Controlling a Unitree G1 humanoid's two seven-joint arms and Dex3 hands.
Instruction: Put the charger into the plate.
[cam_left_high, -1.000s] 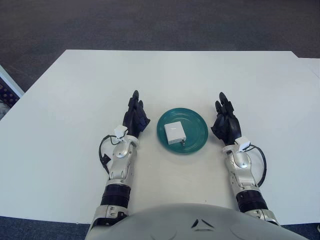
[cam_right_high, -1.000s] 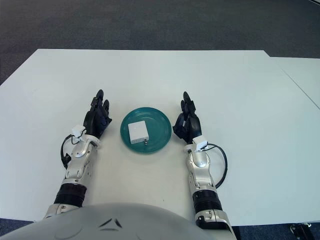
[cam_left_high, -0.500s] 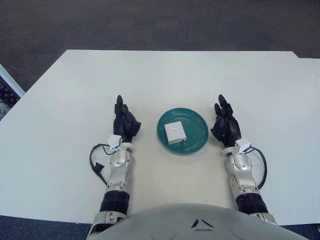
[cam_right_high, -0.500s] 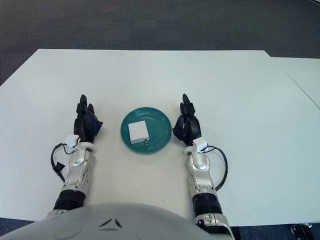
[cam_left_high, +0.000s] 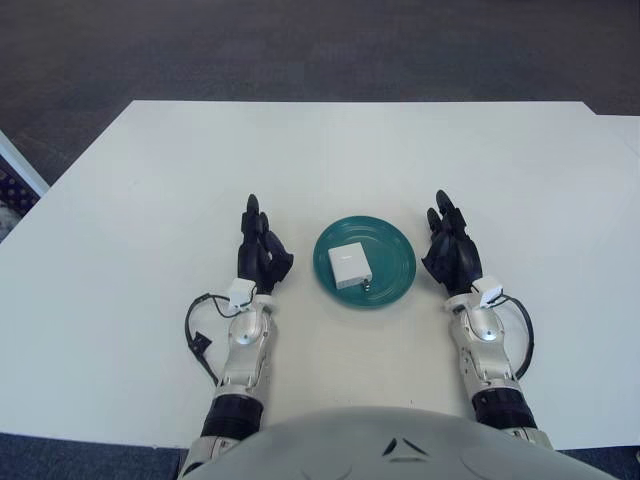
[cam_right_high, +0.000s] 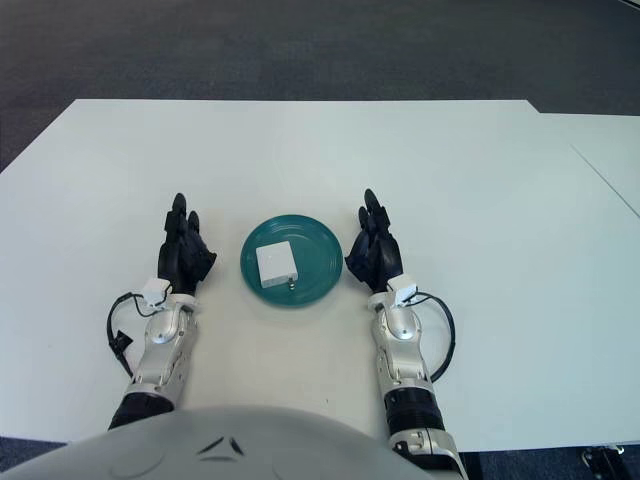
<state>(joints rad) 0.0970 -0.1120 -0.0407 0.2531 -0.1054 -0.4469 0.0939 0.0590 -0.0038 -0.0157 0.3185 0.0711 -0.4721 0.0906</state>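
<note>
A white square charger (cam_left_high: 349, 265) lies inside the teal plate (cam_left_high: 395, 253), a little left of its middle, with its plug prongs toward me. My left hand (cam_left_high: 260, 252) is open and empty just above the table, just left of the plate. My right hand (cam_left_high: 451, 250) is open and empty, just right of the plate. Neither hand touches the plate or the charger.
The white table (cam_left_high: 330, 150) stretches all around the plate. Its far edge meets dark carpet (cam_left_high: 300, 45). A second white table edge (cam_right_high: 610, 150) shows at the far right.
My left hand drew away from the plate to the left, then came partway back toward it. My right hand has barely moved. The charger and plate stay still.
</note>
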